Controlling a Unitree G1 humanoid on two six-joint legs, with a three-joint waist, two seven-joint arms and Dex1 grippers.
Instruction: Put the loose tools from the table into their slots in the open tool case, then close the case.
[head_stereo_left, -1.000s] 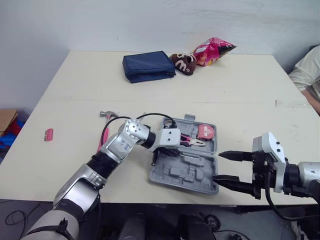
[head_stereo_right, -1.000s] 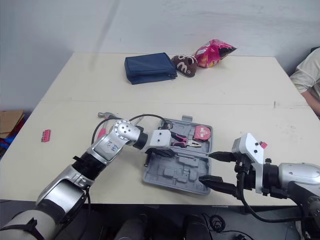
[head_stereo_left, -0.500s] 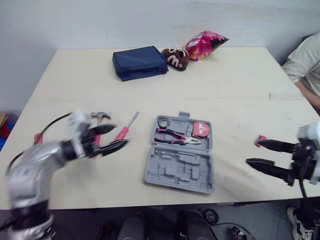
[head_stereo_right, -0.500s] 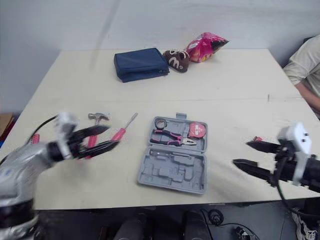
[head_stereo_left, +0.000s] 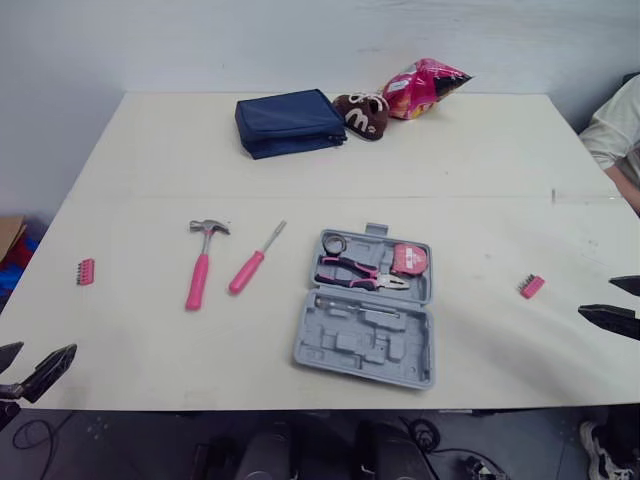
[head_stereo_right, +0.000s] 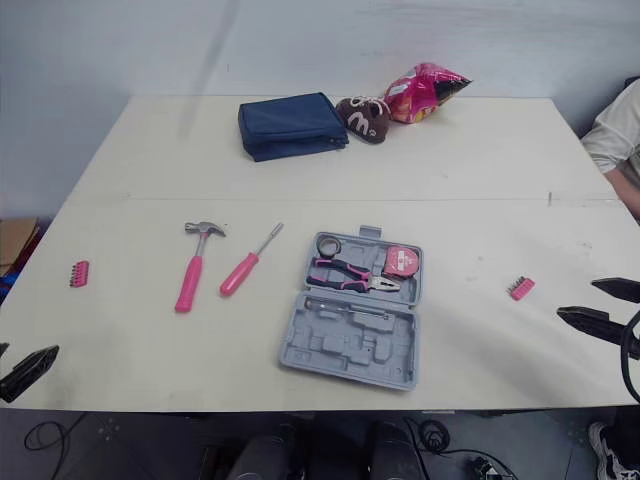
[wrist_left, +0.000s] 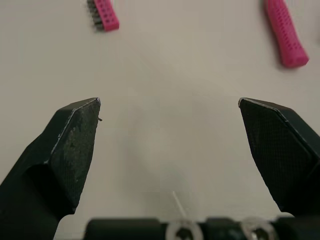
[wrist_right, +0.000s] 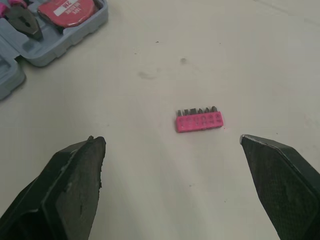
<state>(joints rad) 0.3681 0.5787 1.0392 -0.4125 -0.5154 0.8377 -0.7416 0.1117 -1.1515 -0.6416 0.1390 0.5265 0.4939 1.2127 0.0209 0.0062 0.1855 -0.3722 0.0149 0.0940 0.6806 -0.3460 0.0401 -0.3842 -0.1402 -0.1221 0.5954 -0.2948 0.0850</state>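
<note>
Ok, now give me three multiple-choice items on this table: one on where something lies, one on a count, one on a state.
1. The pink-handled hammer lies: A) inside the grey plastic tool case; B) on the beige table, on the robot's left of the case; C) on the table, on the robot's right of the case.
2. How many pink bit holders lie on the table? A) one; B) three; C) two.
3. The case is: A) open; B) shut; C) upside down.
Answers: 1 B, the hammer lies beside the pink-handled screwdriver, apart from the case. 2 C, one lies near each side edge. 3 A, its moulded slots and the pliers in them show.
</note>
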